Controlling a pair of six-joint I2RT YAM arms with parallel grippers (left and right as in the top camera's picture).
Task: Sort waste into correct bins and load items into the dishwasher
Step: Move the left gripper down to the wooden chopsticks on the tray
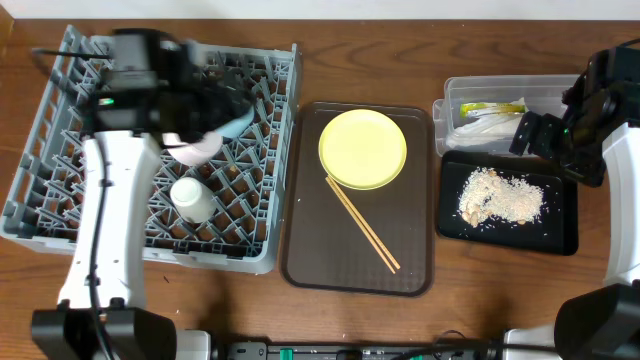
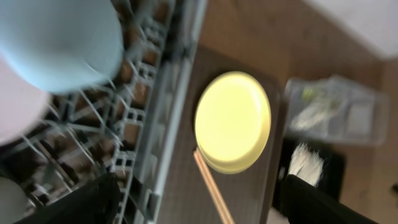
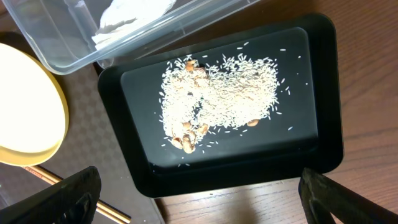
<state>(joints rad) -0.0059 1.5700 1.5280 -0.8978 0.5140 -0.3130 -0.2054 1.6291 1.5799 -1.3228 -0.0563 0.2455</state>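
The light blue bowl [image 2: 56, 43] lies in the dishwasher rack [image 1: 245, 205] under our spread left gripper [image 2: 199, 186], so we are mid-loading and judge the yellow plate [image 1: 362, 148], just right of the rack, comes next.

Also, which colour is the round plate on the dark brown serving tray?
Pale yellow; the round plate shows best in the overhead view.

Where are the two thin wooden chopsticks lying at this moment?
In the overhead view the thin wooden chopsticks lie diagonally on the dark brown serving tray at the centre of the frame, their upper ends at the rim of the round pale yellow plate.
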